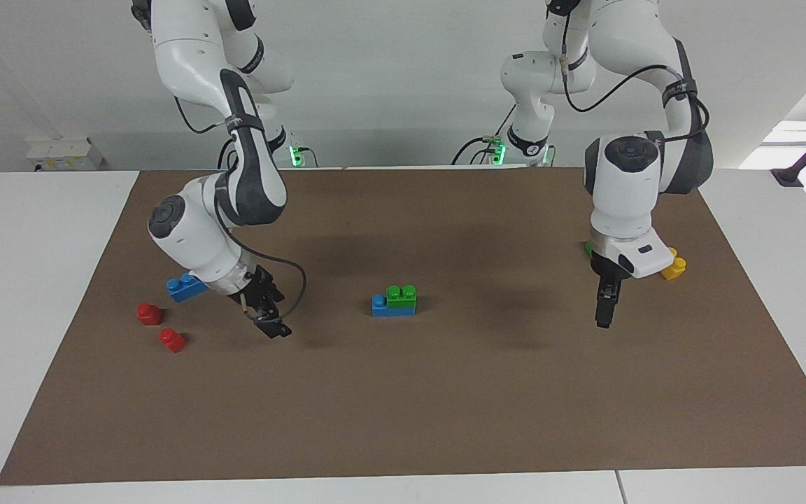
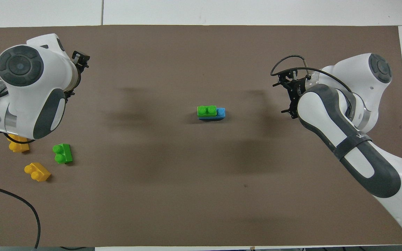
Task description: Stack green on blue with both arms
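The left gripper [image 1: 603, 316] is seen with its fingers released and nothing between them, hanging over bare mat toward the left arm's end of the table. The right gripper [image 1: 268, 323] is likewise spread and empty, raised above the mat beside the two red bricks [image 1: 161, 327]. Neither is touching a brick.

Midway between the two grippers, well apart from both, the green brick [image 1: 401, 295] is seated on the blue brick [image 1: 392, 306]. It is set flush at the end toward the left arm, so one blue stud is left bare at the end toward the right arm. The stack is judged to be made, and the step in hand is taken to be the clearing of both arms.

For this to be done well, the grippers are best carried upward and outward, so that the spare blue brick [image 1: 186, 286], partly hidden under the right arm, is not swept. The same care is owed to the second green brick [image 2: 62, 153] and the yellow bricks [image 2: 37, 172] near the left arm. The stack should be left untouched.
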Available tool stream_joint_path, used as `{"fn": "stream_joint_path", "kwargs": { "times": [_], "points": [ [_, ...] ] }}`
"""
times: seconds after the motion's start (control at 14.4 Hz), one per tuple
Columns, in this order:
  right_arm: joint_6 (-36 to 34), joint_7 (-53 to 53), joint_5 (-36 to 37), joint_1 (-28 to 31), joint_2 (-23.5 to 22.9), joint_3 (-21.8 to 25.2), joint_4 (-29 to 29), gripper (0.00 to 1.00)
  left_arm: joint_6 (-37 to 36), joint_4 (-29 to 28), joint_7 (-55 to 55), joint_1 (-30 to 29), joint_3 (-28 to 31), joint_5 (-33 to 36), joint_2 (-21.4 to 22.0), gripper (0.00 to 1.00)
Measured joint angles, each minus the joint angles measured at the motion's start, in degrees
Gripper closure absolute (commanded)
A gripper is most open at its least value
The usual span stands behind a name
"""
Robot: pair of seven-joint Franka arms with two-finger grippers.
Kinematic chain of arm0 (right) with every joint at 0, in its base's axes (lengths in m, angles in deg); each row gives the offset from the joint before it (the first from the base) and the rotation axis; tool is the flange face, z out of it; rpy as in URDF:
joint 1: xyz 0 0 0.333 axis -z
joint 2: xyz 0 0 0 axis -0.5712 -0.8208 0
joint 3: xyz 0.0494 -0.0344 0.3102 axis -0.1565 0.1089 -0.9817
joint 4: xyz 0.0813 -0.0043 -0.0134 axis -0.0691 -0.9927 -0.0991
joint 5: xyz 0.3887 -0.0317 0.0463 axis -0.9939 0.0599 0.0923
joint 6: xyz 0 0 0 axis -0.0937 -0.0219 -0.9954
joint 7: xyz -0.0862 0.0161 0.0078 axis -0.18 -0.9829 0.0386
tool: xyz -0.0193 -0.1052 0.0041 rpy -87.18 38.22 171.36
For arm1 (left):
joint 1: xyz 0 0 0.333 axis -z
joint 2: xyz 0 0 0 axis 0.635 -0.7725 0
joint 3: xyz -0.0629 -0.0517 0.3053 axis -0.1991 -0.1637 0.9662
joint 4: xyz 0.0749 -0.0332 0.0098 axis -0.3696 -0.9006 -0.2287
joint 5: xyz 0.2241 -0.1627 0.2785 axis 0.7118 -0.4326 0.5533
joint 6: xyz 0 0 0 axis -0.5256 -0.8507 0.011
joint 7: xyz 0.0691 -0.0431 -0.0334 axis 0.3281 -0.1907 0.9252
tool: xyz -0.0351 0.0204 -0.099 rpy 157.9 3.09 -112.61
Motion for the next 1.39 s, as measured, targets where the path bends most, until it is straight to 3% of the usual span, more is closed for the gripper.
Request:
{"fn": "stream_joint_path", "kwargs": {
  "times": [0.63, 0.9, 1.39],
  "points": [
    [-11.3, -34.1, 12.1, 3.3, 9.6, 0.0, 2.1, 0.00, -8.4, 1.7, -27.2, -5.7, 0.2, -2.5, 5.1, 0.00],
    [-16.3, -43.7, 15.4, 3.3, 15.6, -0.1, 2.5, 0.00, -14.0, 4.2, -43.5, -8.7, 0.3, -7.2, 6.8, 0.00],
    [-26.2, -55.6, 16.3, 3.4, 23.7, 0.1, 2.6, 0.00, -25.0, 7.8, -60.9, -9.2, 0.0, -11.3, 8.7, 0.00]
  ]
}}
